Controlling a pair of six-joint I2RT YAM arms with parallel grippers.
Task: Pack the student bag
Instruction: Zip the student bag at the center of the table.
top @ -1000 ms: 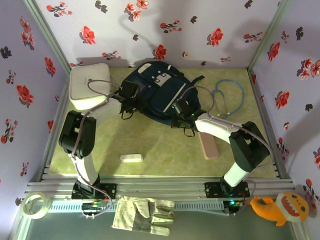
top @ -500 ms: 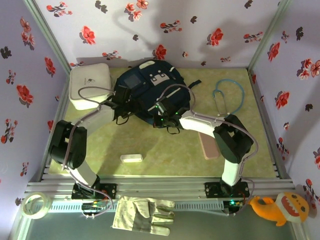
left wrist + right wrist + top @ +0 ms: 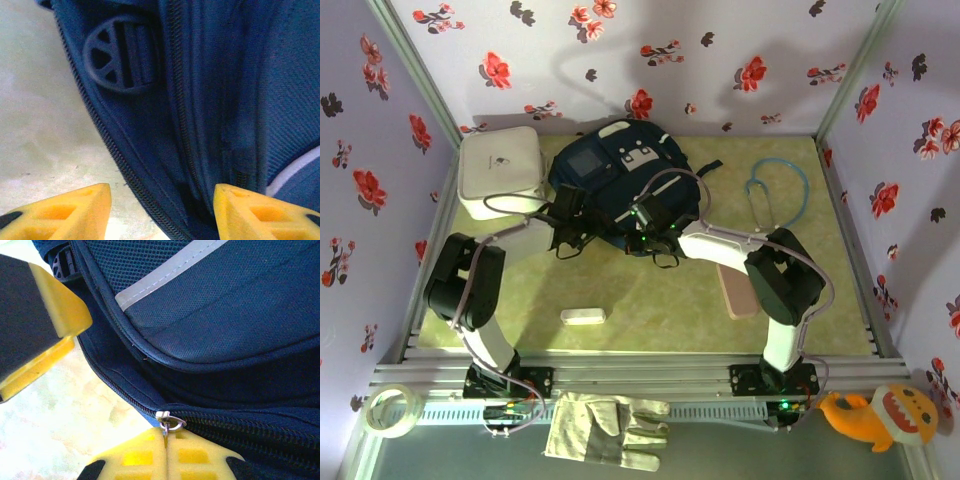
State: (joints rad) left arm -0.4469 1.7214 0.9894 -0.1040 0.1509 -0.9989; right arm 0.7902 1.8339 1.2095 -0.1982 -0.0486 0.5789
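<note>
Sitting where: student bag [image 3: 620, 170] lies at the far-middle of the table [image 3: 650, 300], next to the white box [image 3: 500, 175] in the far-left corner.
Right gripper [image 3: 167, 450]: jaws pressed together, pinching the zipper pull [image 3: 169, 424] at the bag's near edge.
Left gripper [image 3: 160, 200]: jaws spread, straddling the bag's zipper seam, one finger over bare table.

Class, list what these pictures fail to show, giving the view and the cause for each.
Inside the student bag: every view, fabric covers it.
Lower end of the zipper pull: right wrist view, pinched inside the shut right gripper.
Finger bases of the left gripper: left wrist view, cut by the bottom edge.
Identity of the small white object: top view, too small.
</note>
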